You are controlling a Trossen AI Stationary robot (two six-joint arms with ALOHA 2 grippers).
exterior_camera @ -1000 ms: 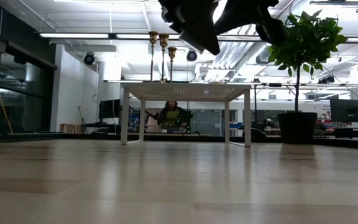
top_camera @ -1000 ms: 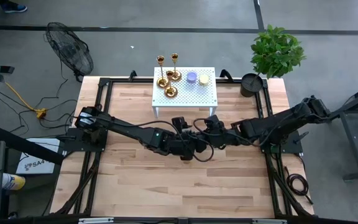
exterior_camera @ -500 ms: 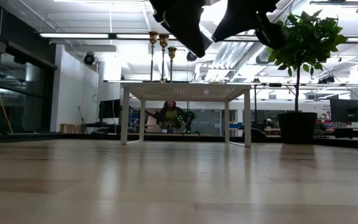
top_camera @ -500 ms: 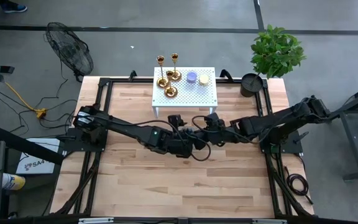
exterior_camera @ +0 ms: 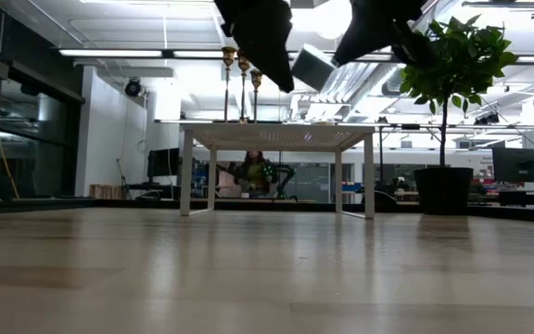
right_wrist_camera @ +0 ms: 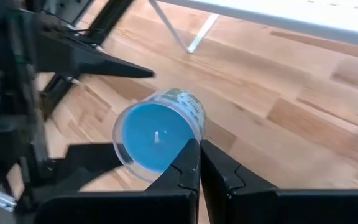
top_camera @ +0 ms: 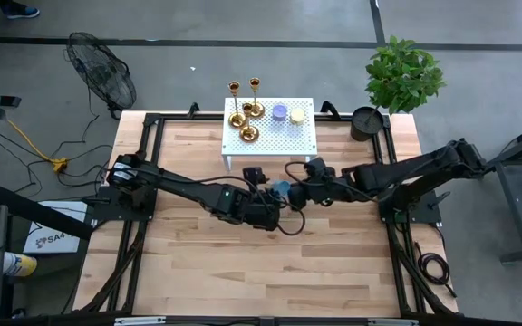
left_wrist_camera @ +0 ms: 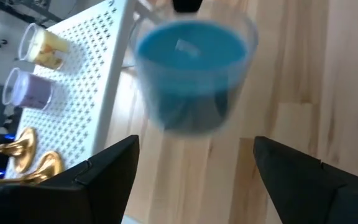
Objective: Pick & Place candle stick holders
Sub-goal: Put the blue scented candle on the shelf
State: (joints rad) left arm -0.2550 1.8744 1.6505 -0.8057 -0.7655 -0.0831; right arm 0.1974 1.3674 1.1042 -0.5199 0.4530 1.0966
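- Wooden desk [top_camera: 198, 263], both arms reaching in toward its middle, just in front of a small white perforated stand [top_camera: 303, 140].
- Right gripper [right_wrist_camera: 199, 163]: fingers pressed nearly together, pinching the rim of a clear glass candle jar [right_wrist_camera: 156, 135]. The jar is filled with blue wax and a white wick shows at its centre. A pale label runs along the jar's outer wall.
- In the high view the blue candle jar [top_camera: 280, 188] sits between the two arm tips, above the desk boards; in the low view it shows as a pale tilted cup [exterior_camera: 309, 67], clear of the desk surface.
- Left gripper [left_wrist_camera: 194, 168]: fingers [left_wrist_camera: 107, 168] spread wide, one on each side of the blue jar [left_wrist_camera: 191, 68], not touching it in the left wrist view. The jar hangs just beyond the finger tips.
- On the white stand [left_wrist_camera: 98, 74]: two more candle jars side by side, one with purple wax [top_camera: 279, 112], one with yellow wax [top_camera: 296, 115].
- Candle stick holders [top_camera: 246, 110]: three gold pieces with flared bases and thin stems, standing upright together at the far left part of the stand, next to the purple jar and well apart from both grippers. From the left wrist view only two gold bases [left_wrist_camera: 33, 163] show at the stand's edge.
- In the low view the three stems [exterior_camera: 241, 85] rise above the stand's top [exterior_camera: 276, 127].
- On the desk: a potted plant [top_camera: 402, 74] at the far right corner; off the desk: a floor fan [top_camera: 102, 80] at the far left.
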